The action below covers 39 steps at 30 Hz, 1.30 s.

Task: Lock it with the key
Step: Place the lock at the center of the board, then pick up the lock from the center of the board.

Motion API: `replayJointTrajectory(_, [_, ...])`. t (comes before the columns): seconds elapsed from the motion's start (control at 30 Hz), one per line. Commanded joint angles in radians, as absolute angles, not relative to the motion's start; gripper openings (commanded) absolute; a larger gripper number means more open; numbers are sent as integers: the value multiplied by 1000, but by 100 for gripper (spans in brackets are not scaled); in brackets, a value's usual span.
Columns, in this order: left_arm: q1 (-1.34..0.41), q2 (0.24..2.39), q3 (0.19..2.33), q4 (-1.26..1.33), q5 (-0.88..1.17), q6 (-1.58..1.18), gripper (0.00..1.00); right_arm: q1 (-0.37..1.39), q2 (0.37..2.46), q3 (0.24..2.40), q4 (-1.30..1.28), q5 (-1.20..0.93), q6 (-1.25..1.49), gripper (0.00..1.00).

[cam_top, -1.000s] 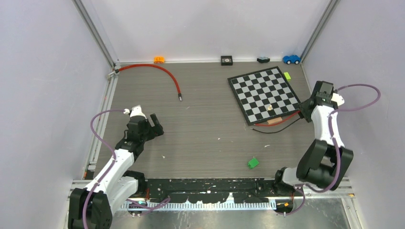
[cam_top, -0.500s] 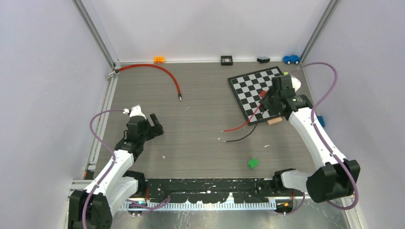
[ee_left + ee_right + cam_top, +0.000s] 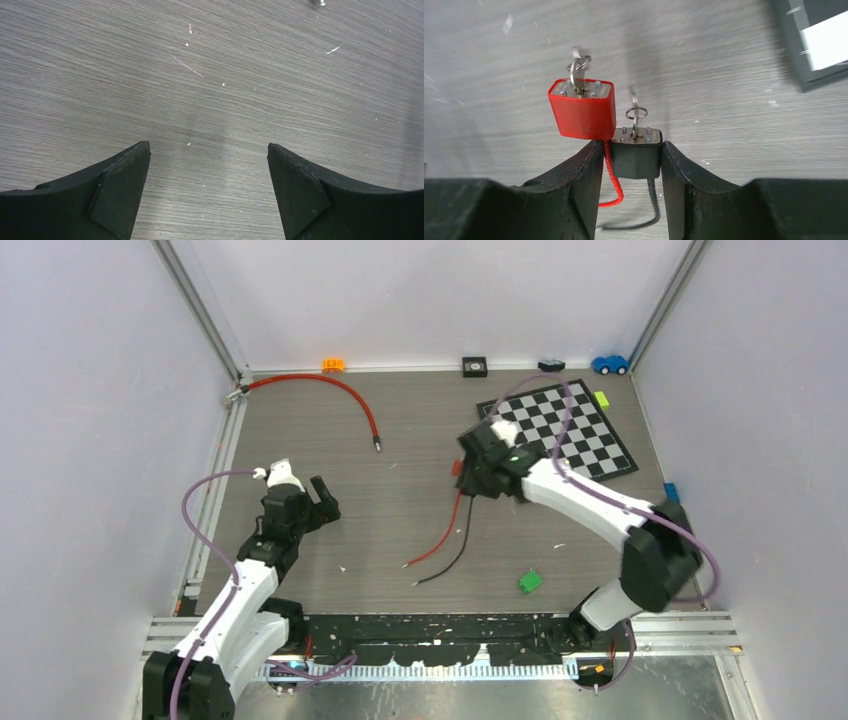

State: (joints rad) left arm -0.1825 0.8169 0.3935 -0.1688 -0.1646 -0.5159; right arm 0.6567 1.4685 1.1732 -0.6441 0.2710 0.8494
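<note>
Key sits in the black padlock, which the right pincer pinches just left of the chessboard; the red padlock hangs just beside it, keyed too. Over the desk, well left of the chessboard, the left pincer is spread.

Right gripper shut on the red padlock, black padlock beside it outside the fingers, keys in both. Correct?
Not quite, the padlocks are swapped. The right wrist view shows the right gripper shut on the black padlock, and the red padlock sits beside it outside the fingers. Keys are in both, as you said.
</note>
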Motion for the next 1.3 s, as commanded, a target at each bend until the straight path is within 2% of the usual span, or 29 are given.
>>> replayJointTrajectory(0.0, [-185,778,385,-145,-190,-514,89,752,1639,1232,-551,280,883,29])
replayJointTrajectory(0.13, [-186,764,381,-148,-195,-513,89,788,1781,1282,-568,238,869,40])
replayJointTrajectory(0.3, [-186,747,374,-148,-199,-515,89,799,1816,1304,-622,229,857,81])
replayJointTrajectory(0.43, [-186,745,373,-149,-201,-520,89,800,1778,1311,-674,259,848,90])
replayJointTrajectory(0.5, [-187,747,374,-149,-201,-520,89,799,1763,1318,-692,257,844,90])
replayJointTrajectory(0.67, [-191,750,376,-151,-207,-522,89,797,1794,1339,-725,251,832,70])
replayJointTrajectory(0.9, [-204,748,376,-150,-213,-519,89,778,1861,1354,-712,230,803,54])
replayJointTrajectory(1.13, [-204,748,376,-153,-219,-519,89,748,1910,1344,-711,227,790,51])
replayJointTrajectory(1.27, [-205,755,379,-153,-222,-518,89,742,1935,1333,-708,229,782,45])
